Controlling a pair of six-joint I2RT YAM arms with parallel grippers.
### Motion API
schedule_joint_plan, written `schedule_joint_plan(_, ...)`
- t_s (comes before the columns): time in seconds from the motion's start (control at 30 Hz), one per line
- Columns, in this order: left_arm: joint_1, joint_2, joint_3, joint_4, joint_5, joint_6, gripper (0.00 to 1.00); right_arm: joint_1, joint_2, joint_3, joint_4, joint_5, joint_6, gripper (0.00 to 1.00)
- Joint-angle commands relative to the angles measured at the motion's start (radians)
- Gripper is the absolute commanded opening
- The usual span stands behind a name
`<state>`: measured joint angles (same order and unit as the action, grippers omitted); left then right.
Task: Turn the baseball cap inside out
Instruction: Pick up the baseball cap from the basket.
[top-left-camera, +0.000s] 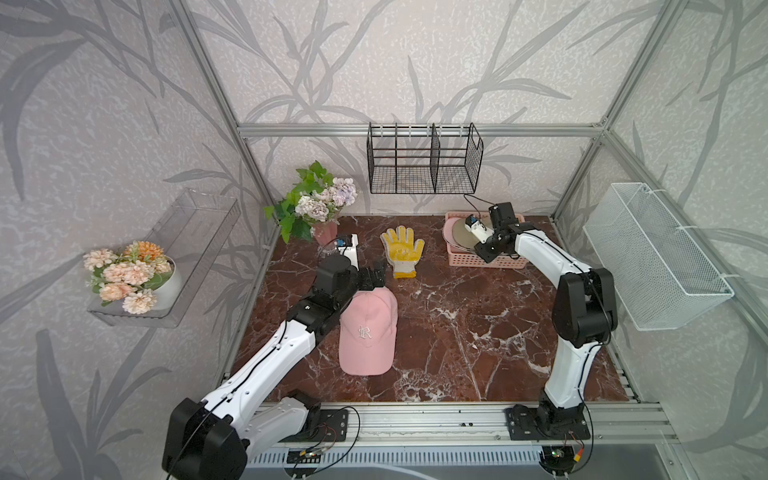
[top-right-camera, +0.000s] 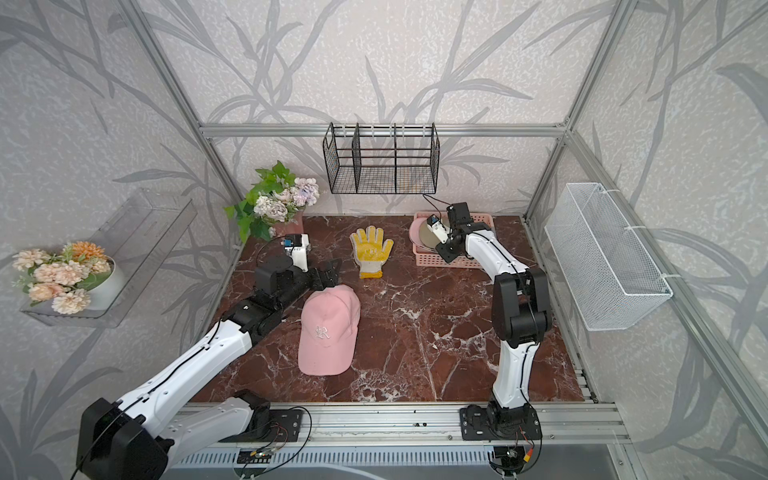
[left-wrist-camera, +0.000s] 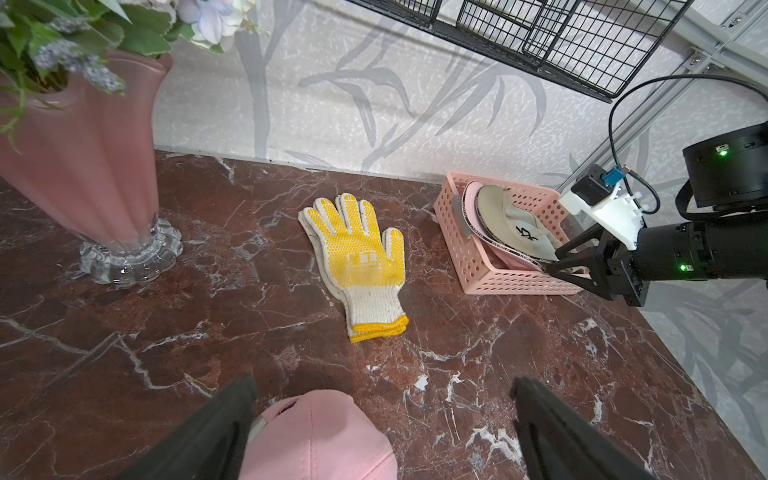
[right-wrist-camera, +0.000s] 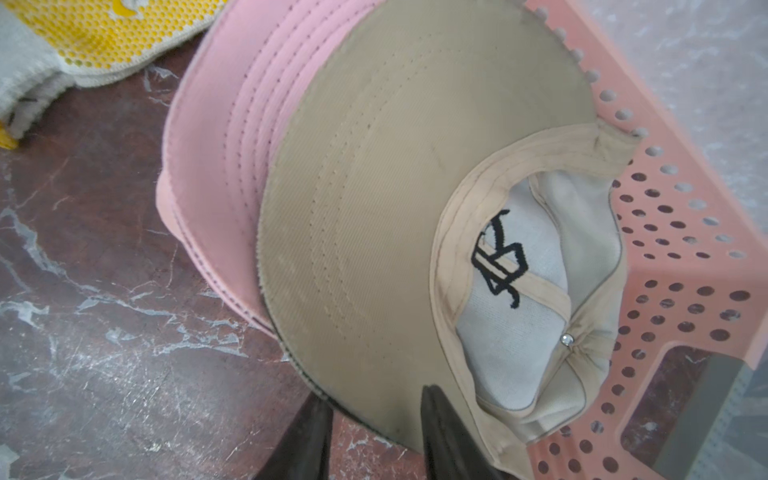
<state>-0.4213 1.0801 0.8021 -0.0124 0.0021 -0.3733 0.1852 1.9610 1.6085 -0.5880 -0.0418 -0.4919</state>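
Nearest the front rail, the pink baseball cap (top-left-camera: 368, 332) sits on the marble table (top-left-camera: 457, 332), left of centre. Its crown is up and right side out, the stitched letters show on top, and the brim points toward the near edge. The left gripper (left-wrist-camera: 382, 399) hovers at the cap's rear with its jaws spread as wide as they go. In the left wrist view one finger crosses the cap's back edge and the other hangs over bare marble. Whether either finger touches the fabric cannot be told.

Further back, a yellow-dotted work glove (top-left-camera: 402, 249) lies flat with its fingers toward the far wall, apart from the cap.

To the glove's right, near the back wall, stands the pink basket (top-left-camera: 457, 257), with a beige cap (right-wrist-camera: 353, 208) propped on a second pink cap (right-wrist-camera: 216, 166) inside. The right gripper (right-wrist-camera: 374, 399) reaches into the basket. Its jaws are partly drawn in, with the beige brim's lower edge dipping between the two fingers. Whether they are actually pinching that brim cannot be told.

In the back left corner stands a pink vase (top-left-camera: 326, 232) of flowers. On the back wall hangs the black wire rack (top-left-camera: 424, 166).
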Motion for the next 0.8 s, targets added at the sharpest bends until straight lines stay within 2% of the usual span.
schedule_joint_plan(0.0, 0.007, -0.005, -0.008, 0.010, 0.001, 0.020, 1.00, -0.007, 0.019, 0.037, -0.025, 0.008, -0.024, 0.30)
schedule_joint_plan(0.13, 0.009, -0.003, -0.010, 0.011, 0.001, 0.019, 1.00, -0.009, 0.028, 0.039, -0.022, -0.005, -0.055, 0.27)
schedule_joint_plan(0.37, 0.010, -0.004, -0.014, 0.010, -0.001, 0.020, 1.00, -0.010, -0.020, 0.002, 0.062, 0.045, -0.107, 0.01)
schedule_joint_plan(0.63, 0.012, -0.007, -0.013, 0.015, 0.011, 0.024, 1.00, -0.010, -0.180, -0.123, 0.347, 0.229, -0.154, 0.00)
schedule_joint_plan(0.77, 0.012, -0.006, -0.008, 0.024, 0.041, 0.051, 1.00, -0.009, -0.251, -0.153, 0.422, 0.250, -0.154, 0.00)
